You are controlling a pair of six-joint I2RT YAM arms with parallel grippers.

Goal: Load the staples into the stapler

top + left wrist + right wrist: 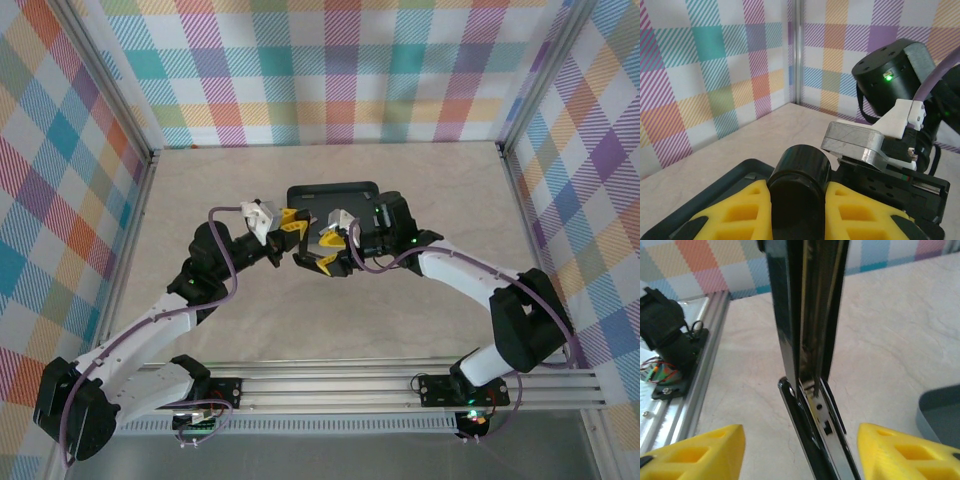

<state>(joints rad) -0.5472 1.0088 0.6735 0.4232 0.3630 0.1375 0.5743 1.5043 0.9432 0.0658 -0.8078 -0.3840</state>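
Your left gripper (796,186) pinched the black stapler (786,315) at the middle of the table (250,320), on the near side of the tray (330,189). Your right gripper (800,432) stood spread before its open channel (815,345). Whether staples lay inside, I couldn't tell. You needed a steady hold and a straight feed.

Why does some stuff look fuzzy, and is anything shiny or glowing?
Right wrist: the stapler sits very close to the camera, so it looks soft and fuzzy, with bright glints along its metal rail. Left wrist: the yellow fingers are slightly blurry, and a small green light glows at upper right. Top view: even light, faint shadows on the table.
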